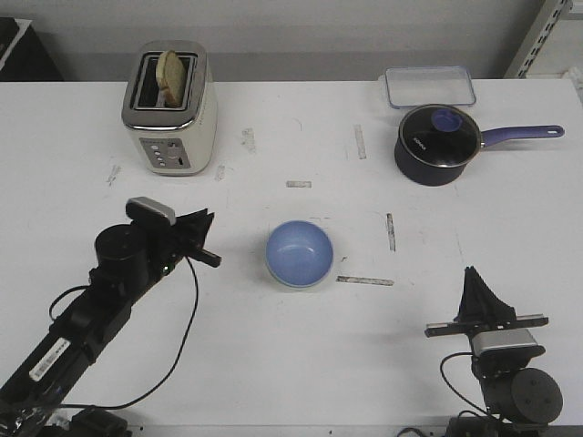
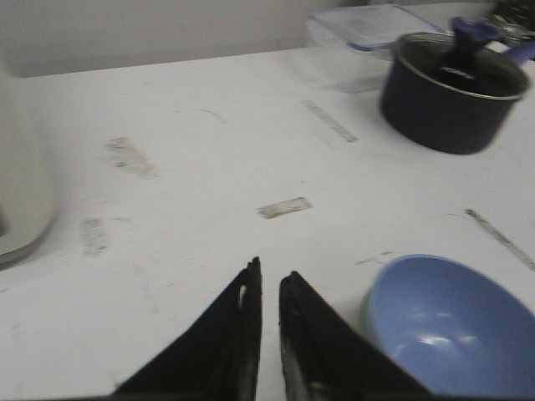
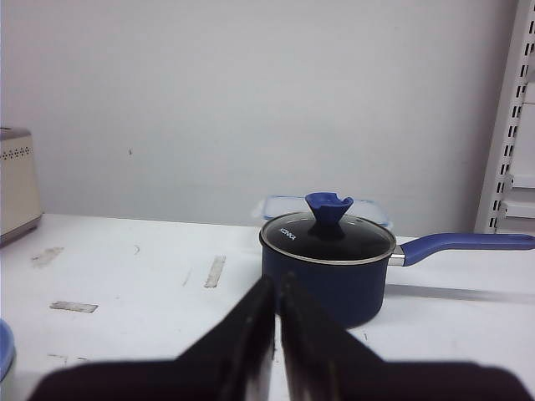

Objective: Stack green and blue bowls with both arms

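The blue bowl (image 1: 299, 253) sits on the surface (image 1: 273, 355), nested in the green bowl (only a pale rim shows), just beside the left claw (image 1: 208, 238), whose fingers are nearly together and empty; the right claw (image 1: 475, 293) is closed, well apart from it

Two black jointed arms (image 1: 100, 300), silver wrist cameras (image 1: 150, 211), loose black cables (image 1: 187, 337), white label sticker (image 1: 50, 360).

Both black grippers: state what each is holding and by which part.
Nothing is held. The left gripper is nearly closed on air beside the light blue round bowl; the right gripper is shut and empty.
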`<state>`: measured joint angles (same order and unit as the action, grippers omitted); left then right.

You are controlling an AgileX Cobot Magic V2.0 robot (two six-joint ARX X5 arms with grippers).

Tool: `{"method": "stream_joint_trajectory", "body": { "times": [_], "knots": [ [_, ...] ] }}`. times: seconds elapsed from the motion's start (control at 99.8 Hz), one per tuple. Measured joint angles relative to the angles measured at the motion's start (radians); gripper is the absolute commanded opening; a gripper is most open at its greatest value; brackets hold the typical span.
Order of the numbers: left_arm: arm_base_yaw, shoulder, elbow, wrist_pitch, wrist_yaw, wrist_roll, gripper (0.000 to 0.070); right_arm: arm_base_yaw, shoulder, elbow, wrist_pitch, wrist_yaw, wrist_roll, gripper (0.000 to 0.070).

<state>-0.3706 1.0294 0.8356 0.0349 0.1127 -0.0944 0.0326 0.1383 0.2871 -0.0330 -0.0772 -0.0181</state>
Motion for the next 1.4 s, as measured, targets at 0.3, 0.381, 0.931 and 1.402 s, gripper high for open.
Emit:
{"method": "stream_joint_trajectory", "body": {
  "times": [0.3,0.381,0.931,1.402],
  "knots": [
    [0.161,-0.249,-0.226,0.01,-0.09,0.003,0.0001,0.0,0.0,0.0,0.0,0.0,0.0,0.0],
    [0.199,-0.325,-0.294,0.01,-0.092,0.003,0.0001,0.0,0.0,0.0,0.0,0.0,0.0,0.0],
    [0.36,-0.845,-0.55,-0.072,-0.092,0.003,0.0001,0.0,0.0,0.0,0.0,0.0,0.0,0.0],
    [0.36,-0.912,-0.557,-0.047,-0.091,0.003,0.0001,0.0,0.0,0.0,0.0,0.0,0.0,0.0]
  ]
}}
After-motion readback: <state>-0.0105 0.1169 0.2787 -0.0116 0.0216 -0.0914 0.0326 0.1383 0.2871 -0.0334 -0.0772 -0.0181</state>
